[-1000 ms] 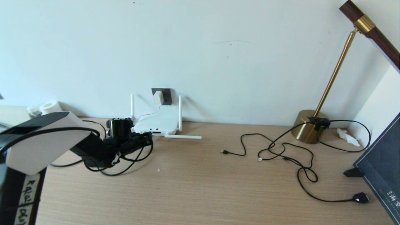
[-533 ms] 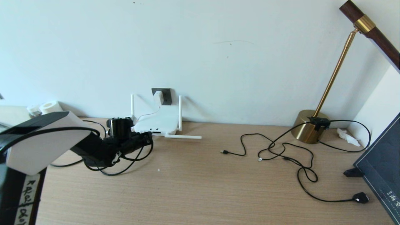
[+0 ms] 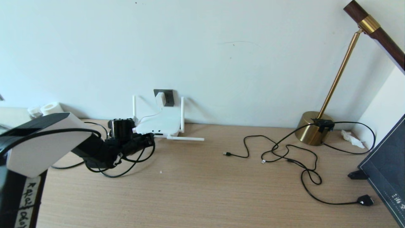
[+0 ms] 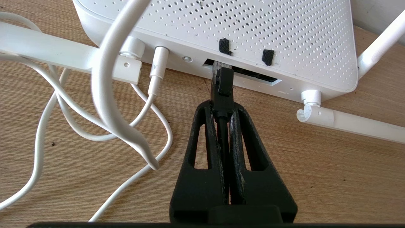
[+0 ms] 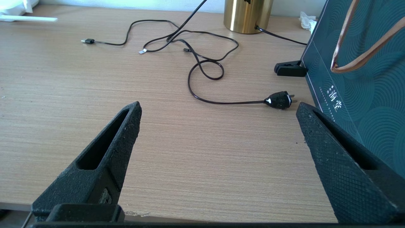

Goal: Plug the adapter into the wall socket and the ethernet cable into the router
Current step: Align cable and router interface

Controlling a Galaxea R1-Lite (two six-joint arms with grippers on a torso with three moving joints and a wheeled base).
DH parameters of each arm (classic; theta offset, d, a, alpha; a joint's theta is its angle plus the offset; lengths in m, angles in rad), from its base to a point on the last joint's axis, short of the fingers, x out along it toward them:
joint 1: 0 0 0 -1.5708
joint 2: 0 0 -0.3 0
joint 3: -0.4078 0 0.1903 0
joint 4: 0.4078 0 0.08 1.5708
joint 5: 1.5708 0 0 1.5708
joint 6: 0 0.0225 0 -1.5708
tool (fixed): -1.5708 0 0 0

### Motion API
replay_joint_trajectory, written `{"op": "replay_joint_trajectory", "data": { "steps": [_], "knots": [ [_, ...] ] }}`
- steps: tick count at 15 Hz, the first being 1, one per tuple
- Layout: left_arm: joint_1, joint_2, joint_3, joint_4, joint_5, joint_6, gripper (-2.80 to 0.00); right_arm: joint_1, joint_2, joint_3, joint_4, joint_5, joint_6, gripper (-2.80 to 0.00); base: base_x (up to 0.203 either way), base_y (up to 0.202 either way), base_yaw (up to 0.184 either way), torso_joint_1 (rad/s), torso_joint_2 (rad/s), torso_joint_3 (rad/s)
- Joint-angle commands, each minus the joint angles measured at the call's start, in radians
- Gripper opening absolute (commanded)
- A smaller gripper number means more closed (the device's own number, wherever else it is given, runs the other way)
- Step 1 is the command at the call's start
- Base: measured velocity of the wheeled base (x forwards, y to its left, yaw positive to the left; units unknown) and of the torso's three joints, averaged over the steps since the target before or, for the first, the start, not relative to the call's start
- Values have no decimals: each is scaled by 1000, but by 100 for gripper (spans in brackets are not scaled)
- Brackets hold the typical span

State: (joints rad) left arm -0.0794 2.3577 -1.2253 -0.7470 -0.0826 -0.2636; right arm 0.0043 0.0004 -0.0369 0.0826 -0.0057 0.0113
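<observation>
Head view: flat white rounded plastic router [image 3: 161, 124] with slim stick antennas sits on the light wooden desk [image 3: 202, 190] against the wall. Dark grey square wall socket [image 3: 167, 96] is on the wall just above the router; small white cube-shaped adapter [image 3: 160, 99] sits in it, thin white cord dropping to the router. Left gripper [image 3: 148, 139] is at the router's front edge, black arm reaching in from the router's left. Long thin black ethernet cable [image 3: 126, 169] loops on the desk under that arm. Well right of the router: brass-based desk lamp [image 3: 313, 126], thinner black cables with small plugs [image 3: 284, 155], dark teal printed paper bag [image 3: 387, 171].

Left wrist view: left gripper [image 4: 223, 109] is clamped tight on the ethernet cable [image 4: 223, 91] just behind its black plug; the clear tip is at the mouth of the router's [image 4: 253, 34] dark front slot, how far in I cannot tell. White cord [image 4: 156, 76] is plugged in beside the slot; more white cord loops on the desk next to the router. One antenna [image 4: 354, 122] lies flat near the router's corner.

Right wrist view: right gripper [image 5: 218, 117] hangs over bare desk [image 5: 190, 158], fingers spread wide, holding nothing. Thin black cables [image 5: 196, 60] and a black two-pin plug [image 5: 278, 99] lie ahead, teal bag [image 5: 357, 79] just beside one finger, far from the router.
</observation>
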Motion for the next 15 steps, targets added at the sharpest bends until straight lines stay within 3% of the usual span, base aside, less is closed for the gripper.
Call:
{"op": "replay_joint_trajectory", "data": {
  "steps": [1, 15],
  "knots": [
    [2, 5, -1, -6, 0, -2, -280, 0, 1, 0, 0, 1, 1, 0, 0, 0, 0, 0, 0, 0],
    [7, 15, -11, -3, 0, -2, -280, 0, 0, 0, 0, 1, -1, 0, 0, 0, 0, 0, 0, 0]
  ]
}}
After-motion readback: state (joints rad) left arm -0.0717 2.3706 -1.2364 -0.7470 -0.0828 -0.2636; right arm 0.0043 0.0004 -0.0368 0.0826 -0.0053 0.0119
